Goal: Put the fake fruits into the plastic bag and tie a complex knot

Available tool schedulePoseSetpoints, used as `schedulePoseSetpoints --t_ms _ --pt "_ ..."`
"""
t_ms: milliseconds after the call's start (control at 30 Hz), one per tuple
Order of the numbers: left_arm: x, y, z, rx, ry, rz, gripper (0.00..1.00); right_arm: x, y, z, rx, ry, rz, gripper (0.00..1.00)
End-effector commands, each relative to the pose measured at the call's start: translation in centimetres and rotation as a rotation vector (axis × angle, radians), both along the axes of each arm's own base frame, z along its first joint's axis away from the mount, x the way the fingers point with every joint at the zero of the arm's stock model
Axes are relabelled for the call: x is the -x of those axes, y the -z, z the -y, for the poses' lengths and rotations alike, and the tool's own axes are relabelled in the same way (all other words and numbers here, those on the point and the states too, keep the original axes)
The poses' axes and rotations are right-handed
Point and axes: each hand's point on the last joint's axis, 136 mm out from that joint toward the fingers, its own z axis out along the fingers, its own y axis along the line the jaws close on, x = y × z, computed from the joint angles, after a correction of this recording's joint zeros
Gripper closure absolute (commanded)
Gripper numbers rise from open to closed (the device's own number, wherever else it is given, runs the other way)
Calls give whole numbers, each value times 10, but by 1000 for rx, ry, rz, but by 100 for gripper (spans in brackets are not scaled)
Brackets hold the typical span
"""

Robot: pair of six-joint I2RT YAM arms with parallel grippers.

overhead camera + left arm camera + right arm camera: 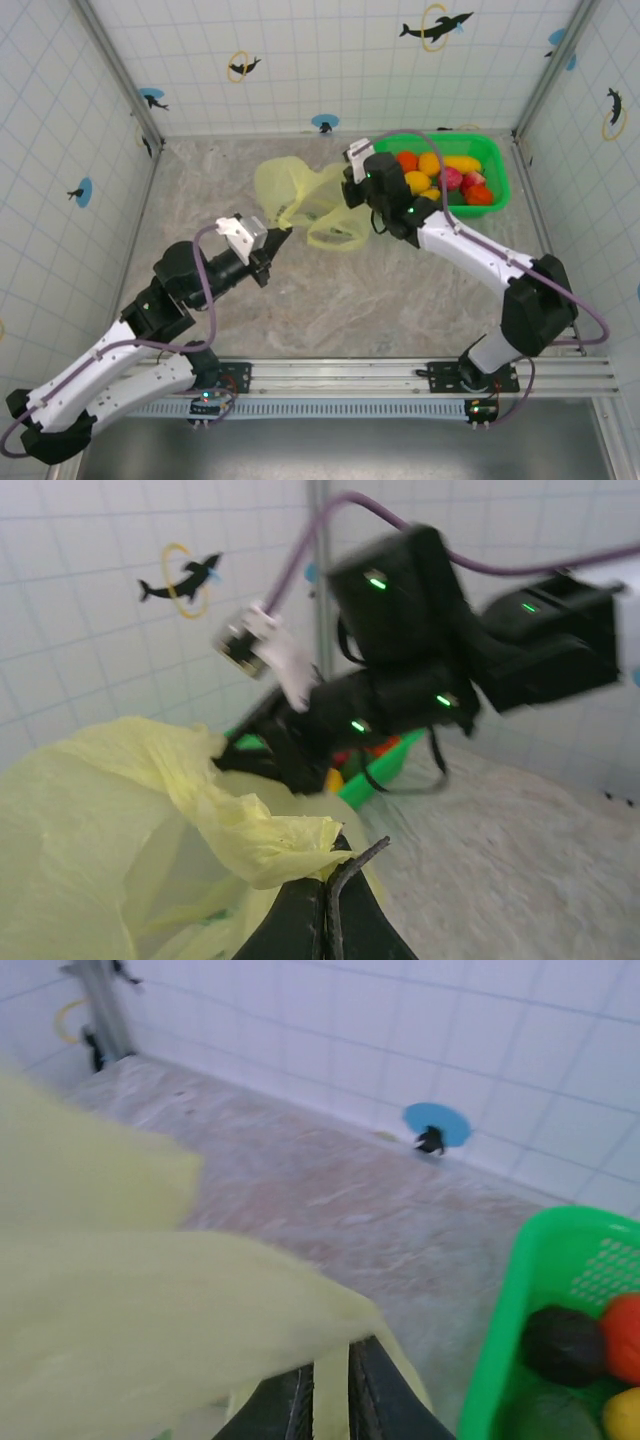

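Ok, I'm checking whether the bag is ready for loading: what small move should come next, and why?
Probably close the right gripper, then ease the two arms apart to spread the mouth. The left gripper pinches and the right gripper, still slightly open, straddles film of the plastic bag, which is crumpled between them, while the fake fruits lie in the green basket.

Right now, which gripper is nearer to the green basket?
Right. The right gripper is just left of the green basket; the left gripper is farther away, beyond the plastic bag.

White tiled walls (300, 70), dolphin stickers (436, 26), mottled beige tabletop (370, 300), metal corner posts (115, 65).
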Motion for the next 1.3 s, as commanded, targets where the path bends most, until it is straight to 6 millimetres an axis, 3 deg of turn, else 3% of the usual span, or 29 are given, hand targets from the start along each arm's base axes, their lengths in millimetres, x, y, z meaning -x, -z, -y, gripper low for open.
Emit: schedulePoseSetpoints --t_ms 0,100,167,267,367,500,600,667,767,867,900,933,967,1100,1267 --pt "15 30 17 -127 147 -19 100 -21 30 -1 37 53 -66 84" --pt "2 47 14 -129 72 -30 100 -25 54 -14 26 14 -122 82" --pt "-4 46 9 -97 24 -27 100 -29 67 -17 32 14 -141 81" --pt "-20 44 1 -76 -79 -51 100 -34 71 -19 16 6 -149 79" --pt "-28 53 7 -95 -102 -113 100 -33 56 -29 -40 -57 -148 69" --pt "-49 56 11 -30 -191 -194 100 -12 20 -44 -137 -199 -121 52" --pt "-62 51 18 24 -202 -239 100 -4 -7 -33 -242 -206 -91 29" --pt "-78 49 19 27 -240 -277 100 -6 -19 -18 -328 -177 -110 25" --pt "-98 43 16 56 -284 -295 100 -21 -16 23 -341 -43 -109 29" --pt "-101 34 19 115 -241 -277 100 -55 24 81 -211 210 -213 40" --pt "-102 32 22 127 -222 -287 100 -63 37 96 -165 266 -249 50" --pt "-104 30 24 134 -207 -303 100 -71 55 113 -113 329 -289 67" --pt "-110 29 24 141 -226 -316 100 -77 71 130 -75 394 -328 76" --pt "-120 40 24 143 -267 -409 100 -83 112 163 42 496 -392 93" --pt "-120 35 14 218 -279 -372 100 -88 152 184 204 541 -547 100"
